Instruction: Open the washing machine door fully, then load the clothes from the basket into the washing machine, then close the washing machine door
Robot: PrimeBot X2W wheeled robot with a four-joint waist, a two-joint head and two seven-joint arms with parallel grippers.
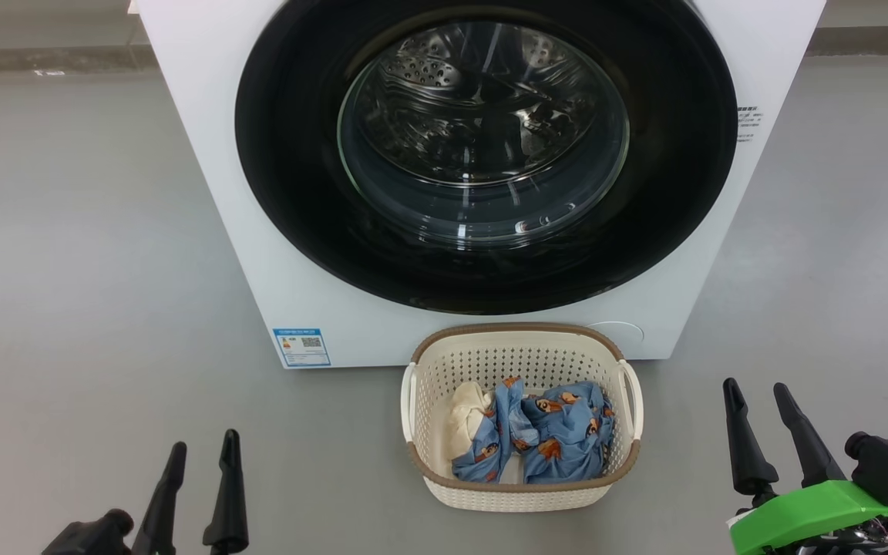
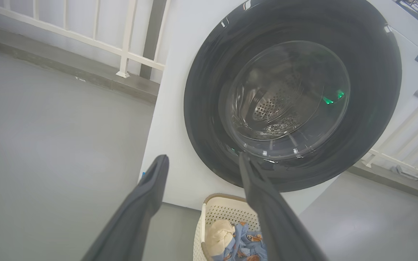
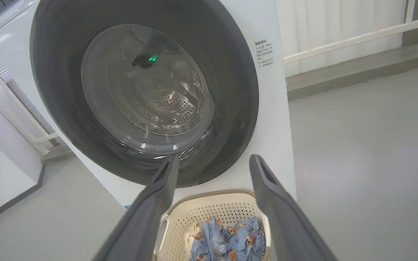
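Observation:
The white washing machine (image 1: 205,139) stands ahead with its round black-rimmed door (image 1: 290,154) shut against the front; the steel drum shows through the glass. On the floor just before it sits the cream basket (image 1: 521,493) holding light blue printed clothes (image 1: 560,439) and a cream cloth (image 1: 465,416). My left gripper (image 1: 203,451) is open at the lower left, empty, well left of the basket. My right gripper (image 1: 758,391) is open at the lower right, empty, right of the basket. In the wrist views the door (image 2: 209,72) (image 3: 238,94) and basket (image 2: 227,212) (image 3: 209,208) lie beyond the spread fingers.
Grey floor (image 1: 82,254) spreads on both sides of the machine. A blue label sticker (image 1: 301,347) sits on the machine's lower left front. White railings (image 2: 122,50) (image 3: 343,40) and a low kerb run behind the machine on both sides.

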